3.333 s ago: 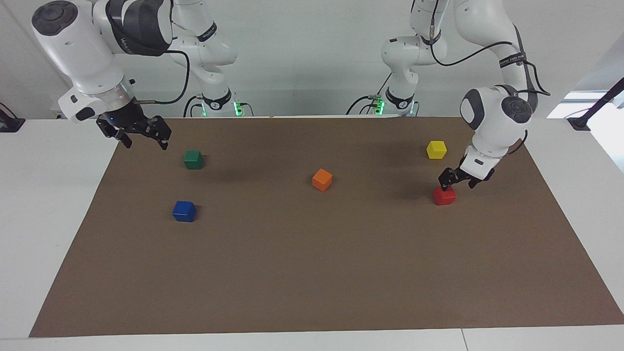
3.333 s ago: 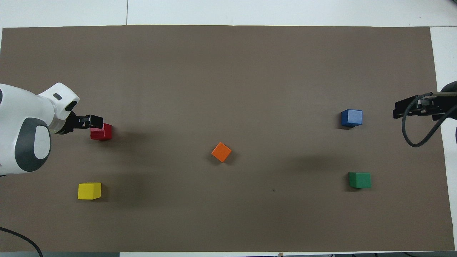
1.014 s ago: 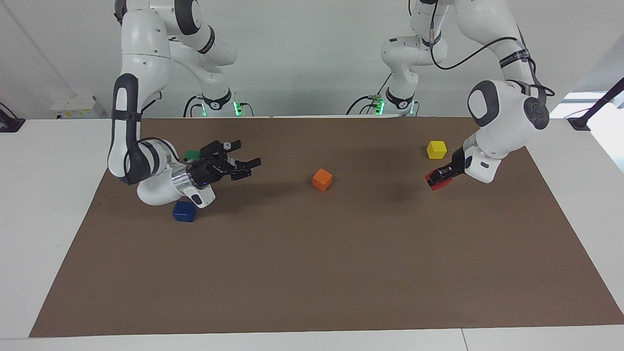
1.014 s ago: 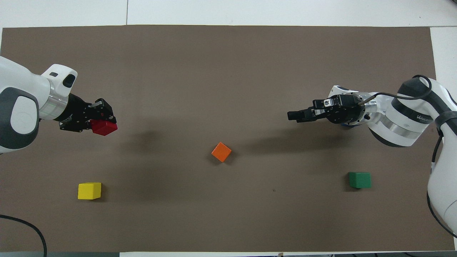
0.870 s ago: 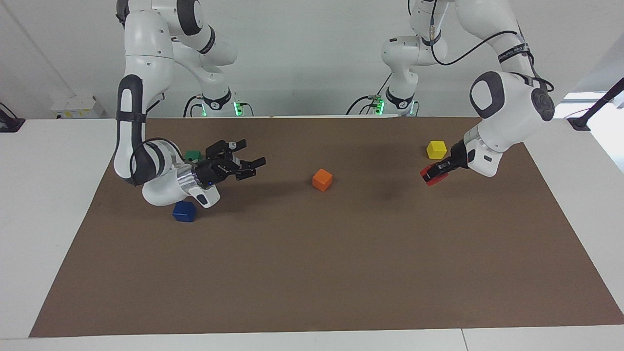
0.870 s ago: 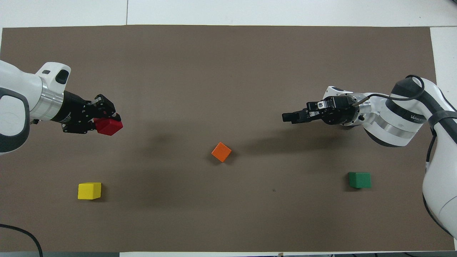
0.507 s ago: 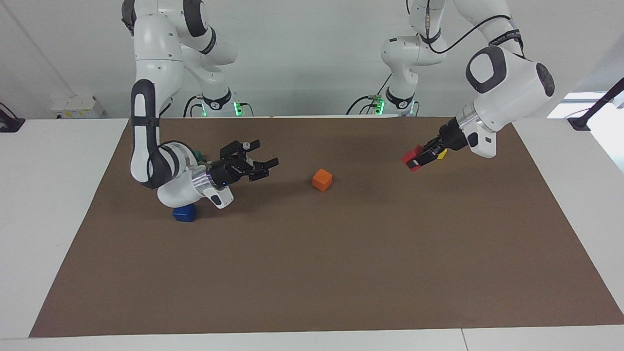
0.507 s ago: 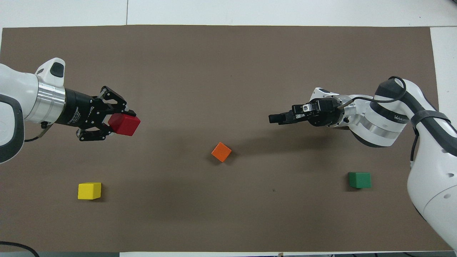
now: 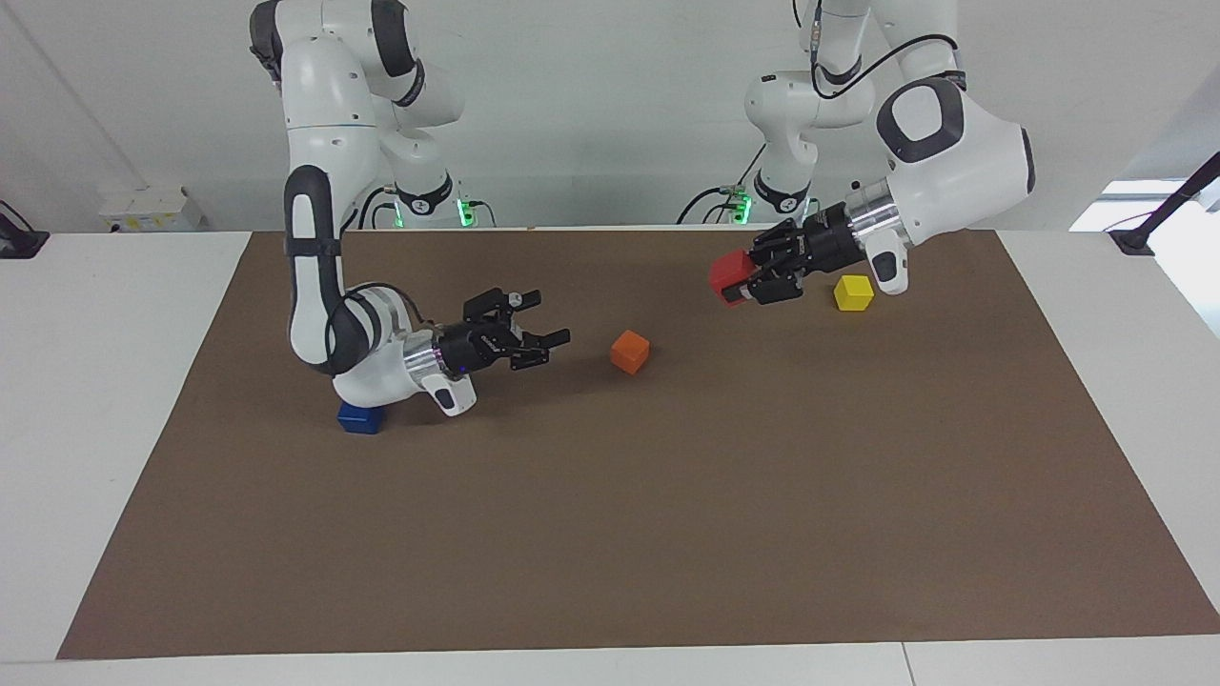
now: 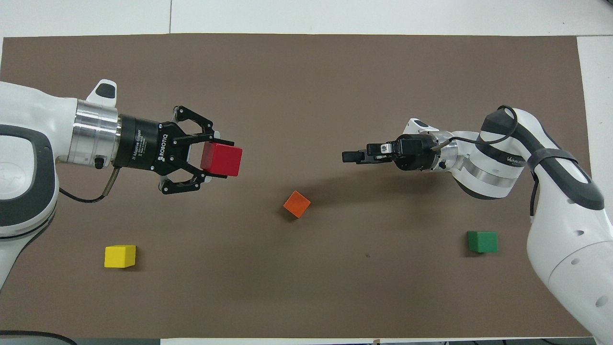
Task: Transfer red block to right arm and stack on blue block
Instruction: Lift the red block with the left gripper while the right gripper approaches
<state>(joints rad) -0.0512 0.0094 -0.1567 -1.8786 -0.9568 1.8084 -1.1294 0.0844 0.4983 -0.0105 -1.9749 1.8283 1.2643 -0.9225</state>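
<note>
My left gripper is shut on the red block and holds it up in the air, turned sideways, over the mat between the orange cube and the yellow cube. It also shows in the overhead view with the red block. My right gripper is open and empty, turned sideways toward the left gripper, high over the mat beside the orange cube; from overhead it is edge-on. The blue block lies on the mat, partly hidden under the right arm's wrist, and is hidden in the overhead view.
An orange cube lies mid-mat, between the two grippers. A yellow cube lies toward the left arm's end. A green cube lies toward the right arm's end. All sit on a brown mat.
My left gripper picked the red block off the mat, lifted it and carried it toward the middle. My right arm swung down and reached toward the middle with its gripper open.
</note>
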